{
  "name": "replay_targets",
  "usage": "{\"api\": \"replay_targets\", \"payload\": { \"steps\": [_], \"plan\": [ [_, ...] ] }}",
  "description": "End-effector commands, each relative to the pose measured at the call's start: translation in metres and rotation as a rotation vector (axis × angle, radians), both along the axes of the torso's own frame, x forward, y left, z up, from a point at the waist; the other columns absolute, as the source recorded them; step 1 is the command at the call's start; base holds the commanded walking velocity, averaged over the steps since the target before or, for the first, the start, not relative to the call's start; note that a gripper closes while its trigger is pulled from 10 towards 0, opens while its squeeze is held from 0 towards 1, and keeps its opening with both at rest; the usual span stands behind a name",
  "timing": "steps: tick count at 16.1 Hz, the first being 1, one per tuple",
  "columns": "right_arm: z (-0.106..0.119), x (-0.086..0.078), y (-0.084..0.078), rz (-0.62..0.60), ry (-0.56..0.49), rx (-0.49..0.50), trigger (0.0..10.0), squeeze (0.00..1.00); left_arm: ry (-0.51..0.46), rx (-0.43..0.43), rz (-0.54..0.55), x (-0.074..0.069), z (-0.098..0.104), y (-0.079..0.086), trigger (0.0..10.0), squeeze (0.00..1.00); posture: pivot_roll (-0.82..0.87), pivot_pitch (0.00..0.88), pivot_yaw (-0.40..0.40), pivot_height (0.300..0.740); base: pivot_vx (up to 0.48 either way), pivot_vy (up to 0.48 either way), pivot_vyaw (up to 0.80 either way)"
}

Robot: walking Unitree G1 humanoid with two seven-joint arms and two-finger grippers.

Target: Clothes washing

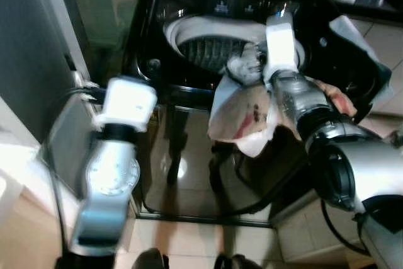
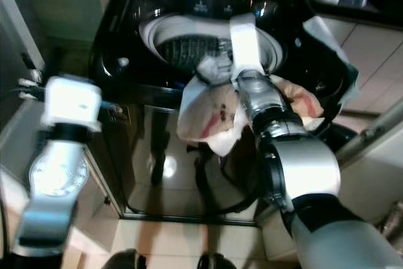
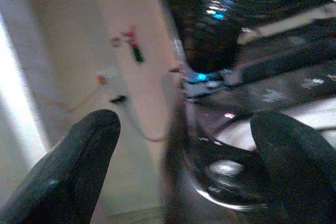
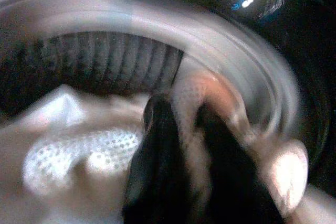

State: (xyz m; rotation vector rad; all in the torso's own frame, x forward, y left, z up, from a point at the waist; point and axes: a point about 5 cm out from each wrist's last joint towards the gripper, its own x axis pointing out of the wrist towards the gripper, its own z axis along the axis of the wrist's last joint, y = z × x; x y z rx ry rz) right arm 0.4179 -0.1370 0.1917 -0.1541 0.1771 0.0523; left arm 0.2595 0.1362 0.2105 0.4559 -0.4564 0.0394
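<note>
The right gripper (image 4: 181, 129) is clamped on a pale cloth (image 1: 242, 114), its two black fingers (image 4: 157, 156) pinched together with fabric bunched between them. It holds the cloth at the near right edge of the washer's open drum (image 1: 211, 45), the grip just over the white rim (image 2: 154, 29). The cloth is a small piece at the drum's opening; a separate bag hangs down the dark front of the washer (image 1: 189, 155), outside the tub (it carries a reddish print, too blurred to read).

What the next move turns on, as I judge it: the drum lies beyond the gripper and to its left, while the cloth is still at the opening. So the arm probably has to carry farther and leftward over the rim for the cloth to go into the tub. Let go here and the cloth would likely drop at the drum's opening.

The left gripper (image 3: 184, 166) is spread wide and empty, held near the washer's left near corner, no lower than the rim. The right arm is clearly the one placed for this.
</note>
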Motion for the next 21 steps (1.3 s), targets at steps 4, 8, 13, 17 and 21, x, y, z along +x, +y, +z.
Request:
{"api": "replay_targets", "payload": {
  "steps": [4,8,13,17,21],
  "plan": [
    [-0.031,-0.009,-0.009,-0.092,0.101,0.206,10.0,1.0,0.009,0.027,-0.007,-0.005,0.003,0.004,10.0,0.0,0.21,0.093,-0.085,0.74,0.0,0.0,0.0],
    [0.02,0.002,-0.01,-0.074,-0.206,0.053,10.0,1.0,-0.002,0.035,-0.01,-0.006,0.005,0.002,10.0,0.0,0.2,0.077,-0.08,0.74,0.0,0.0,0.0],
    [0.02,0.0,0.001,-0.047,-0.243,0.15,10.0,1.0,0.003,0.029,-0.041,-0.004,0.003,-0.004,10.0,0.0,0.17,0.073,-0.069,0.74,0.0,0.0,0.0],
    [0.037,-0.001,0.005,-0.009,-0.396,0.099,10.0,1.0,0.0,0.043,-0.03,-0.002,0.004,-0.001,10.0,0.0,0.17,0.069,-0.059,0.74,0.0,0.0,0.0],
    [0.065,-0.009,-0.001,0.006,-0.653,0.078,10.0,1.0,0.007,0.051,-0.038,0.003,0.002,-0.002,10.0,0.0,0.14,0.066,-0.054,0.74,0.0,0.0,0.0]
  ]
}}
